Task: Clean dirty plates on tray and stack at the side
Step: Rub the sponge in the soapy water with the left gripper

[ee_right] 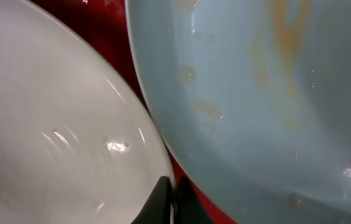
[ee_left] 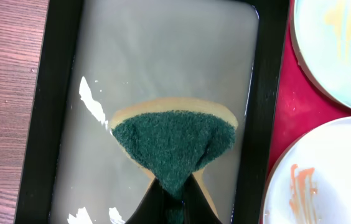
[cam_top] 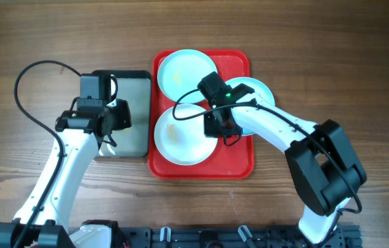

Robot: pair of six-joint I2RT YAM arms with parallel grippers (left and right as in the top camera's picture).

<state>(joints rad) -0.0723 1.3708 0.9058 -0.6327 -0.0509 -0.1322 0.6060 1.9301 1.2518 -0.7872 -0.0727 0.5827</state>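
Glossy, smooth plates (cam_top: 185, 69) gleam on shiny red plastic tray (cam_top: 239, 165); rough green scouring pad (ee_left: 172, 143), matt wood-grain table (cam_top: 318, 41).

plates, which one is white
The white plate is the front one on the tray, nearest the robot's base. The back plate and right plate are pale mint.

Robot lab bench, wood-grain table (cam_top: 332, 41), cabled left arm (cam_top: 60, 169) and right arm (cam_top: 281, 127) mounted on black rail (cam_top: 201, 238) at six o'clock
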